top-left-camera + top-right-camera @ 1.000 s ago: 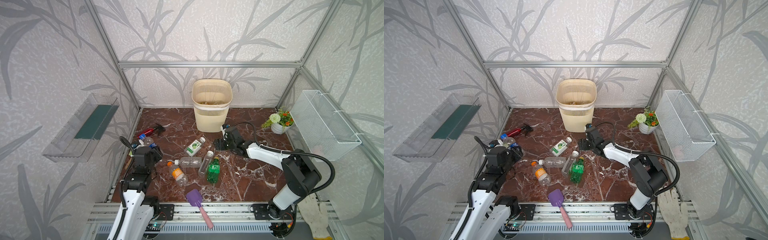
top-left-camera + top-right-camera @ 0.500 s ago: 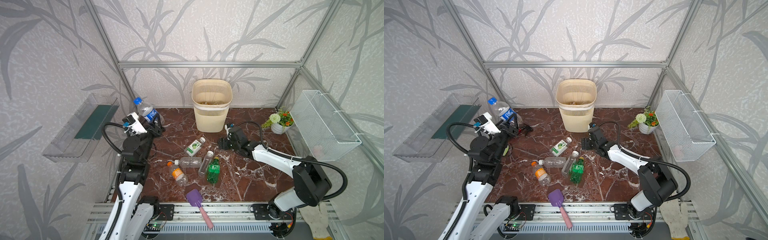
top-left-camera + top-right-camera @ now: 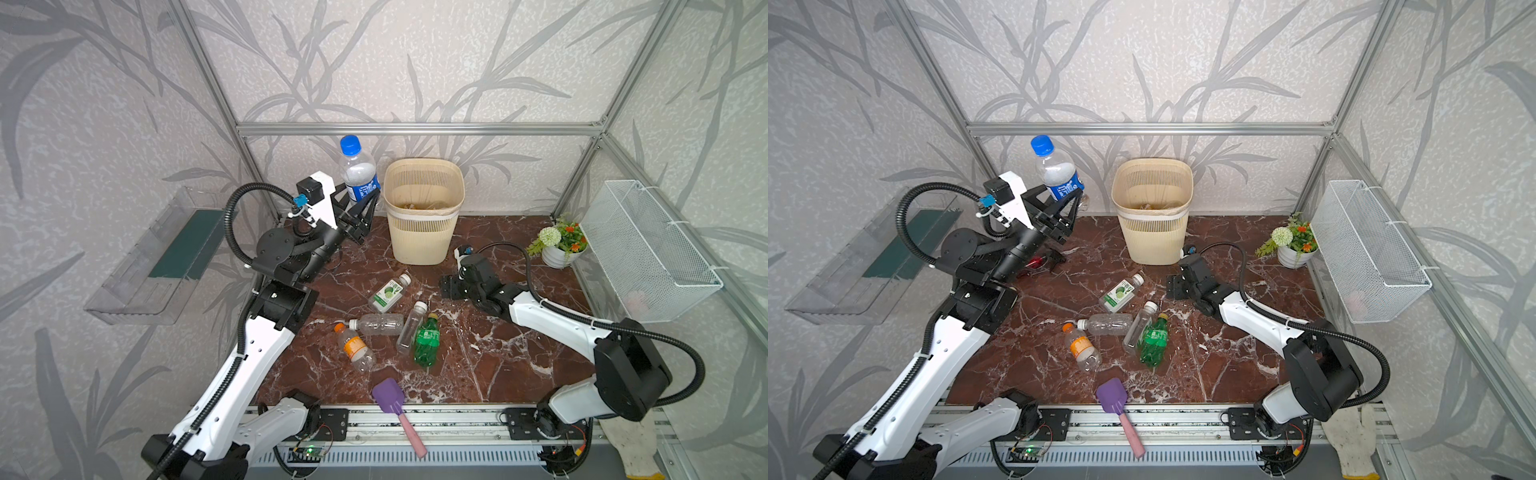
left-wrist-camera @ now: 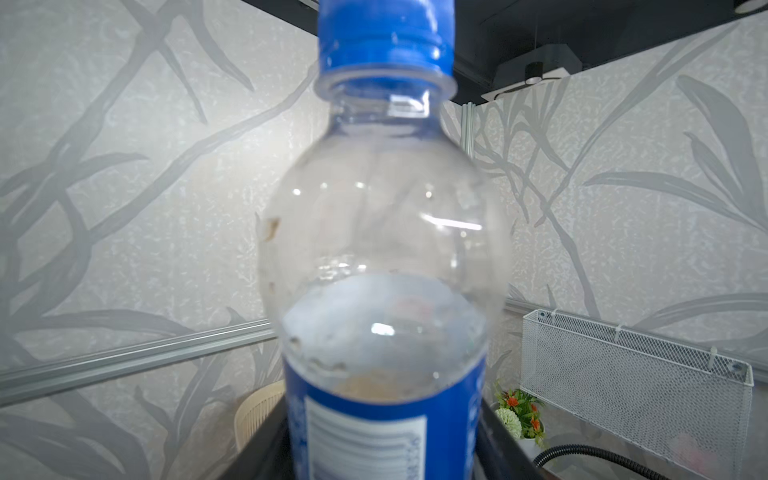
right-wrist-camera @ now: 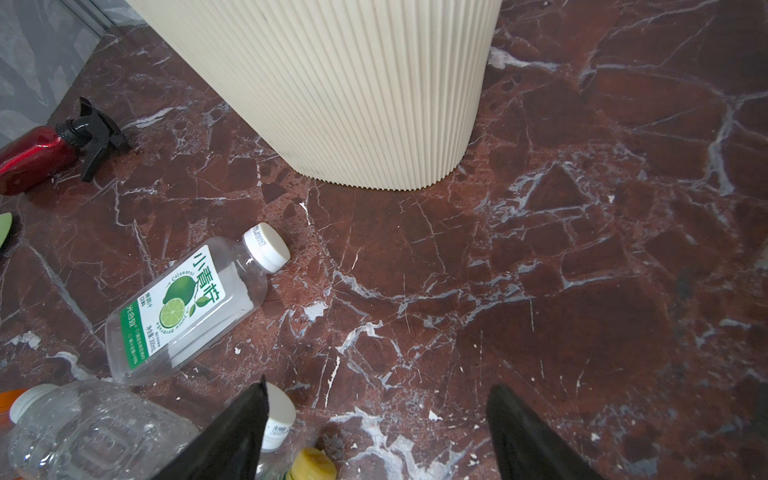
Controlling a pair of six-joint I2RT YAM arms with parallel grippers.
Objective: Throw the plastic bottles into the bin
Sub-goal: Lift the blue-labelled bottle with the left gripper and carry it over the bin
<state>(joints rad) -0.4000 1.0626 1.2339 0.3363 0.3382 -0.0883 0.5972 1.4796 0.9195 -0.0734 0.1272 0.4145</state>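
Observation:
A clear bottle with a blue cap and blue label [image 3: 359,174] [image 3: 1059,172] [image 4: 386,249] stands cap-up in the air, just left of the bin's rim. My left gripper [image 3: 363,201] [image 3: 1069,198] [image 4: 382,457] is shut on its lower body. The cream slatted bin [image 3: 422,232] [image 3: 1152,237] [image 5: 353,91] stands at the back middle. Several bottles lie on the floor: a lime-label one [image 3: 388,293] [image 5: 187,307], a clear one [image 3: 378,324], a slim one [image 3: 409,328], a green one [image 3: 427,345] and an orange-label one [image 3: 355,349]. My right gripper [image 3: 449,286] [image 5: 376,386] hovers open and empty, low beside them.
A red spray tool [image 3: 1038,262] [image 5: 33,158] lies at the left under my left arm. A purple scoop [image 3: 390,399] sits at the front edge. A flower pot [image 3: 559,245] and a wire basket [image 3: 648,249] are at the right, a clear tray [image 3: 166,257] on the left wall.
My left arm has lifted the blue-capped bottle from the floor at the left up and rightward, close to the bin's rim. The right gripper has shifted slightly to the right and stays open.

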